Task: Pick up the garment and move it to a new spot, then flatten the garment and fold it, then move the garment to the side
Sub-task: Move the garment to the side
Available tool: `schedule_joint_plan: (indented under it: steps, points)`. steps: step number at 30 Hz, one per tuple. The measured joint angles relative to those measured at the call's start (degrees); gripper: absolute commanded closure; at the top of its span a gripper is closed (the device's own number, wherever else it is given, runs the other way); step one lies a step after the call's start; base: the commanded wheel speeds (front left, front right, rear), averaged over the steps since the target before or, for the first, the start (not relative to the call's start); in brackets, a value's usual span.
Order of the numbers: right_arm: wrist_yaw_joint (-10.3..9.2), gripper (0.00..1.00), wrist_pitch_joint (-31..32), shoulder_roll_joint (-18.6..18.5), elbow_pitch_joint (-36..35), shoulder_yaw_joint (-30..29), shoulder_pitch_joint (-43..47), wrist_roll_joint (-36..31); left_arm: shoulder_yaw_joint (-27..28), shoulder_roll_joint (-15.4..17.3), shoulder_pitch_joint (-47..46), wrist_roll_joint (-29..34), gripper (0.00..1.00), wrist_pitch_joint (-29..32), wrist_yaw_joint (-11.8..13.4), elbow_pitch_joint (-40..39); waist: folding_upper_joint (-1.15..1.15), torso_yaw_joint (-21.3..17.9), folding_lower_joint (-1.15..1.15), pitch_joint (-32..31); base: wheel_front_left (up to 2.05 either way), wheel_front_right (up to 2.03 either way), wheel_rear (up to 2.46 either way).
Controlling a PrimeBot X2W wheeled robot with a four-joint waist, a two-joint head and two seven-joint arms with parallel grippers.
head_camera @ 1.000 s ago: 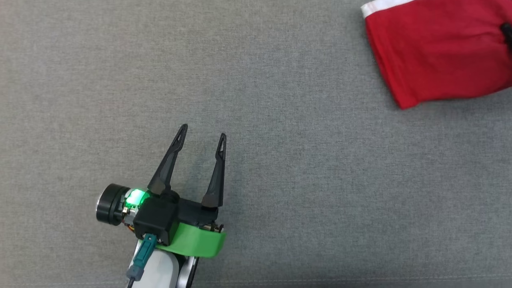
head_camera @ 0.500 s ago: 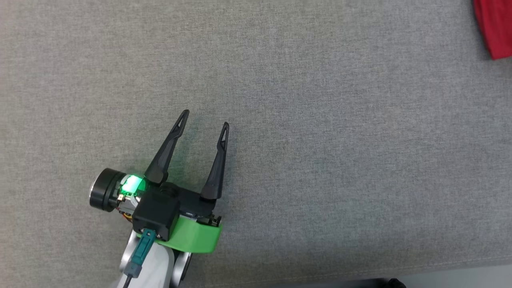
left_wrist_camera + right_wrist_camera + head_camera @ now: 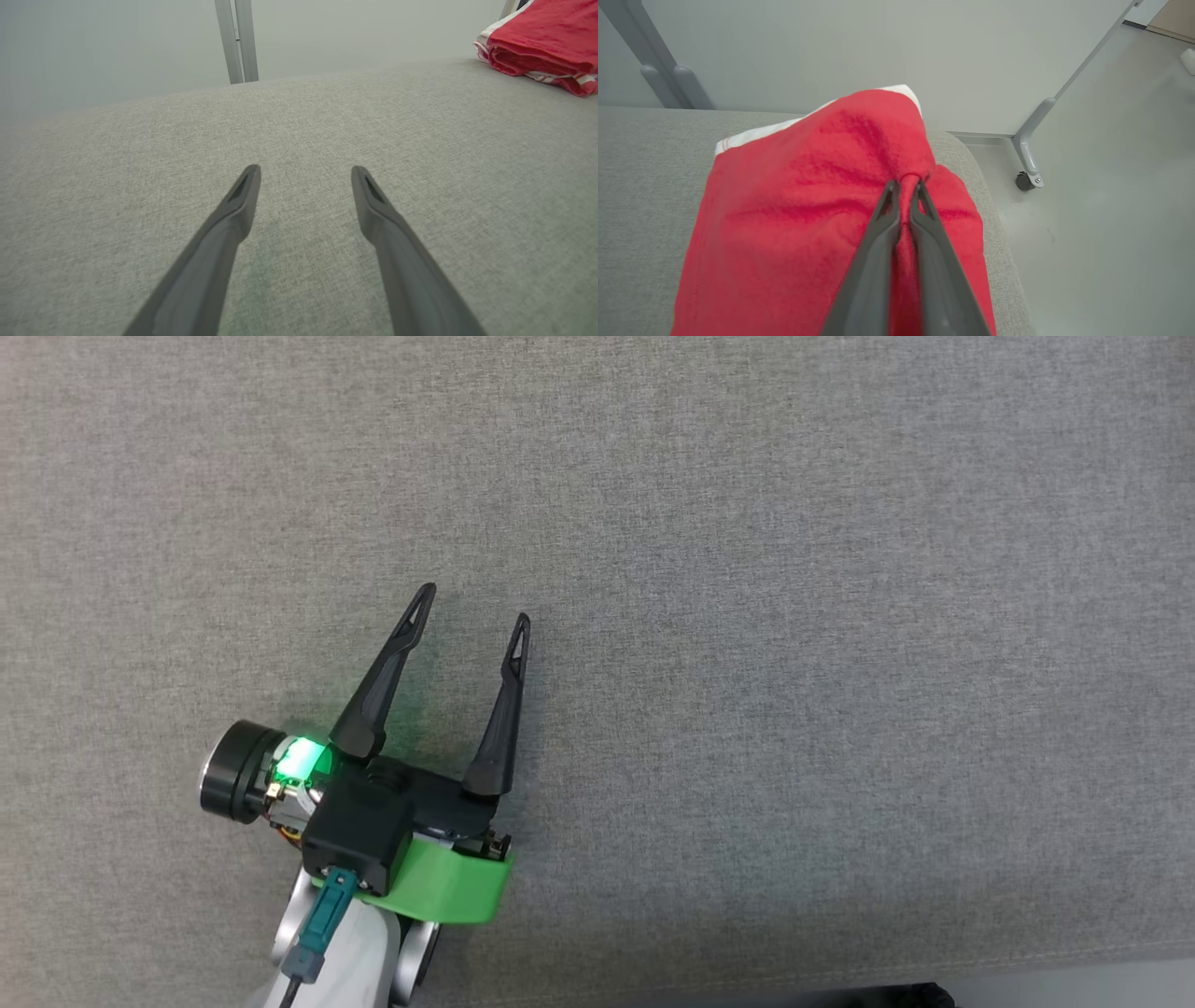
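The garment point(image 3: 798, 205) is red cloth with a white edge, folded into a thick bundle. In the right wrist view it lies near the rounded end of the grey cushion, and my right gripper point(image 3: 905, 186) is shut on a pinch of its red fabric. From the left wrist camera the garment point(image 3: 542, 39) sits far off at the upper right. My left gripper point(image 3: 471, 607) is open over bare grey cushion at the lower left of the head view, nothing between its fingers; its gripper point(image 3: 306, 175) hovers just above the cushion.
The grey cushion point(image 3: 794, 616) spreads across the head view, its front edge point(image 3: 1027, 957) at the lower right. Beyond the cushion's end is pale floor with a castor leg point(image 3: 1027, 158). A grey upright post point(image 3: 237, 39) stands behind the cushion.
The red garment has slid out of the head view past the upper right. The picture as a whole shifted, and the left gripper stayed open in much the same spot.
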Motion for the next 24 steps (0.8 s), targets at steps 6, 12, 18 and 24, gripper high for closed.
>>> schedule_joint_plan:
  steps: [6, 12, 18, 24]
  points:
    - [0.00, 0.00, -1.7, 0.5, 5.1, -1.9, 1.9, 0.0, -0.1, 0.0, 0.0, 0.0, 0.00, 0.0, 0.0, -0.1, 0.00, 0.5, 0.00, 0.1, 0.00, 0.00, 0.00]
    - [0.00, 0.00, -6.3, 2.7, 13.7, -3.6, 0.4, -8.5, -0.3, 0.2, -0.1, 0.1, 0.00, 0.0, 0.0, 0.0, 0.00, 0.9, 0.00, 0.0, 0.00, 0.00, 0.00]
    - [0.00, 0.00, -8.3, 11.4, 13.5, -7.3, -2.6, -20.5, -0.3, 0.1, 0.0, -0.2, 0.00, 0.0, 0.4, 0.4, 0.00, 0.7, 0.00, -2.0, 0.00, 0.00, 0.00]
    - [0.00, 0.00, -8.4, 24.8, 4.7, -16.7, 3.2, -31.2, 1.5, -0.5, 1.8, -2.5, 0.00, 0.0, 1.4, 2.1, 0.00, 0.2, 0.00, -6.1, 0.00, 0.00, 0.00]
